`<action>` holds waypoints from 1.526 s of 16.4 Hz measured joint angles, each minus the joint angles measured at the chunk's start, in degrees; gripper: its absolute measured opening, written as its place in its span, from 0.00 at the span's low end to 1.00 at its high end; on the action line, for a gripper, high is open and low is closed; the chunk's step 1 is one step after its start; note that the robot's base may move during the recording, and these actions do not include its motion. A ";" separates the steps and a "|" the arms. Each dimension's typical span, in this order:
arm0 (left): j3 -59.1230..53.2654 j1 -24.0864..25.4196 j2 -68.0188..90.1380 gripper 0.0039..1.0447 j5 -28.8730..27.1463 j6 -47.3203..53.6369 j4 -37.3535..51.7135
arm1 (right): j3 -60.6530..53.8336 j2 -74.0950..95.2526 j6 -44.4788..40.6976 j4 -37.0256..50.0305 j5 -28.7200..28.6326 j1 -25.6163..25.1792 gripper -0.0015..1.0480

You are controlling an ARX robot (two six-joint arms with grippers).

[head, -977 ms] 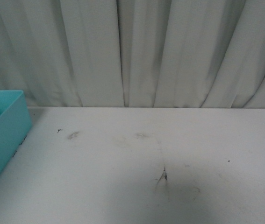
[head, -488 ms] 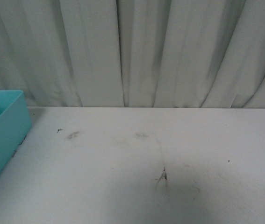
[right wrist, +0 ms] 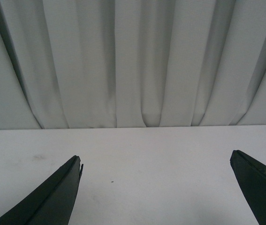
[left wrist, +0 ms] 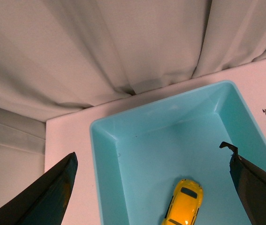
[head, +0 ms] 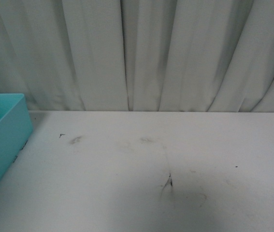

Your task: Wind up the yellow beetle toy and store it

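Yellow beetle toy (left wrist: 184, 208) lying on the floor of the teal bin (left wrist: 105, 140), wheels down, clear of the bin's walls. Left pincer (left wrist: 150, 151) hangs above the bin, partly open and holding nothing. Right pincer (right wrist: 155, 156), wide open and empty, hangs over the white worktop (head: 137, 154) to the right of the bin. Pale curtain (head: 141, 53) behind the bin.
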 joint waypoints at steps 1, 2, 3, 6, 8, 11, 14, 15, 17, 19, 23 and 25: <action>-5.95 0.26 -4.68 0.91 1.79 -2.75 10.34 | 0.00 0.00 0.00 0.00 0.00 0.00 0.94; -15.98 -1.09 -11.61 0.79 2.60 -12.13 27.30 | 0.00 0.00 0.00 0.00 0.07 0.00 0.94; -26.25 -4.37 -20.68 0.67 1.42 -21.27 38.23 | 0.00 0.00 0.00 -0.02 -0.02 0.00 0.94; -45.57 -11.85 -34.56 0.29 -5.18 -33.33 50.71 | 0.00 0.00 0.00 0.00 0.00 0.00 0.94; -50.66 -13.60 -35.78 0.15 -7.61 -34.40 50.73 | 0.00 0.00 -0.02 0.00 -0.02 0.00 0.94; -53.83 -15.63 -38.62 0.01 -9.42 -35.06 51.30 | 0.00 0.00 0.00 -0.02 0.00 0.00 0.94; -58.40 -19.15 -45.07 0.01 -12.37 -35.39 52.22 | 0.00 0.00 0.00 0.00 0.00 0.00 0.94; -60.11 -19.98 -46.29 0.01 -13.42 -35.41 51.84 | 0.00 0.00 0.00 0.00 0.00 0.00 0.94; -63.12 -21.73 -49.44 0.01 -15.41 -35.41 50.69 | 0.00 0.00 0.00 0.00 0.00 0.00 0.94; -64.52 -22.99 -52.59 0.01 -16.48 -35.41 49.94 | 0.00 0.00 0.00 0.00 0.00 0.00 0.94; -67.67 -29.11 -58.66 0.01 -22.82 -35.52 46.23 | 0.00 0.00 0.00 -0.02 0.00 0.00 0.94; -68.78 -29.68 -62.34 0.01 -23.21 -35.52 44.24 | 0.00 0.00 0.00 0.00 0.02 0.00 0.94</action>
